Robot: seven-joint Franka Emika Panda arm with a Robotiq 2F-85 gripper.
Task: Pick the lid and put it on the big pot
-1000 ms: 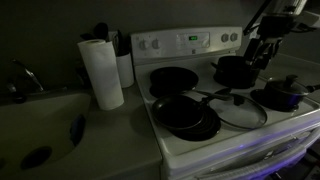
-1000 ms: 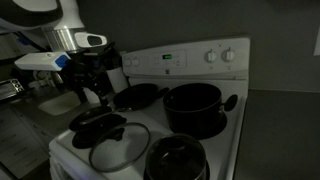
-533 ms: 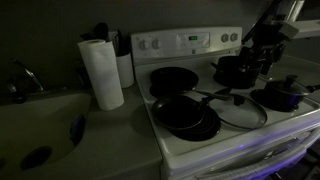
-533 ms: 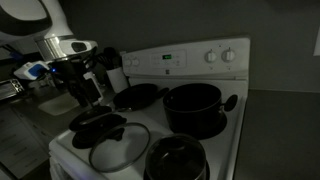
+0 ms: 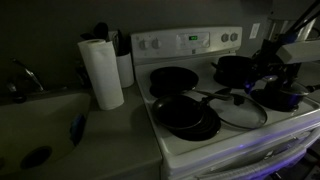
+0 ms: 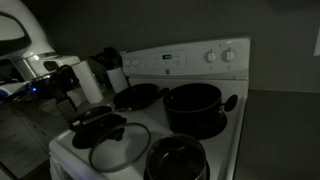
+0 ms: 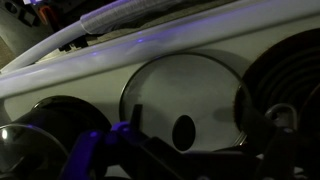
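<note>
The lid (image 7: 185, 85) is a flat glass disc with a thin metal rim and a dark centre knob, lying between the stove's front burners. It shows in both exterior views (image 5: 238, 112) (image 6: 120, 146). In the wrist view my gripper (image 7: 198, 150) hangs above it, open, with dark fingers either side of the knob and nothing between them. In both exterior views the gripper (image 5: 263, 84) (image 6: 77, 88) is above the stove, clear of the lid. The big pot (image 5: 235, 68) (image 6: 192, 106), black with straight sides, stands uncovered on a back burner.
A small dark pot with its own lid (image 5: 280, 95) (image 6: 96, 125) (image 7: 28, 150) sits beside the glass lid. Black frying pans (image 5: 186, 116) (image 5: 173, 79) occupy the other burners. A paper towel roll (image 5: 101, 72) stands on the counter by the sink (image 5: 40, 125).
The arm has swung from beside the big pot towards the stove's front and come lower, now over the glass lid. The jaws stayed open. Nothing on the stove moved.
</note>
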